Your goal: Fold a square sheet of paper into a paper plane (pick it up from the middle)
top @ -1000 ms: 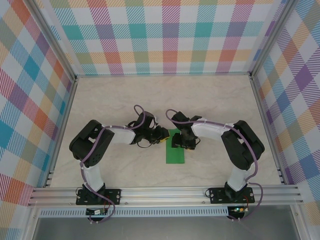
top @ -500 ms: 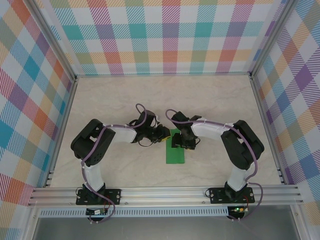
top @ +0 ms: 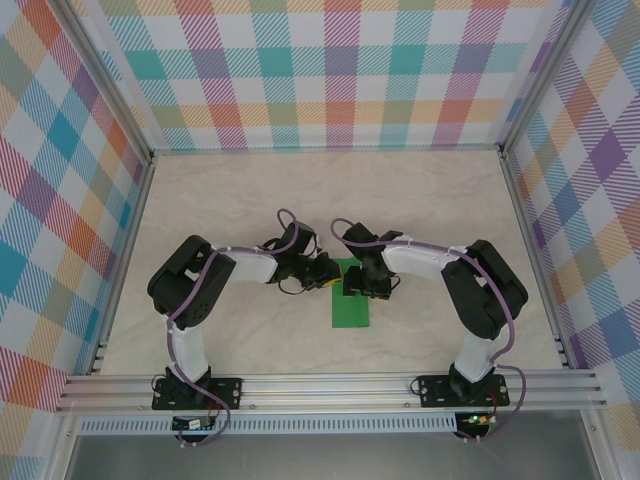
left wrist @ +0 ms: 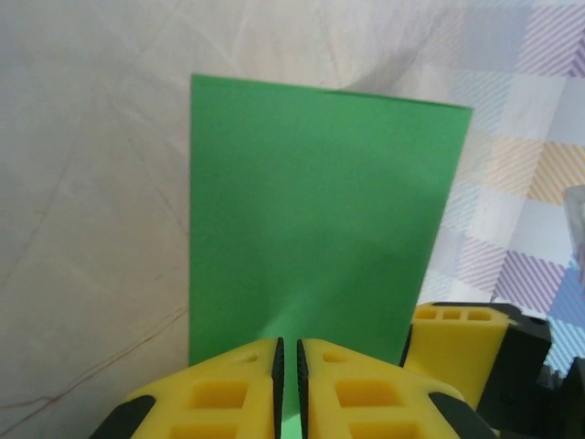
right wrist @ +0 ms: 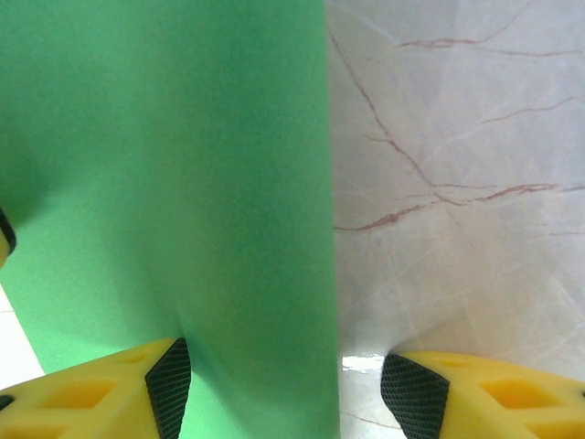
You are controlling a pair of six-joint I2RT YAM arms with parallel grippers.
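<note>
From my remote station I count one green sheet of paper (top: 351, 308), one marbled surface (top: 430, 200), two arms, a left arm (top: 215, 275) and a right arm (top: 440, 262), two end effectors, a left end effector (top: 328, 279) and a right end effector (top: 362, 287), and three checked walls (top: 330, 70).

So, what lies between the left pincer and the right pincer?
The green paper: in the top view, a strip of it shows between the left pincer and the right pincer.

Paper (top: 350, 314) far part hidden under right claw (top: 357, 290).
</note>
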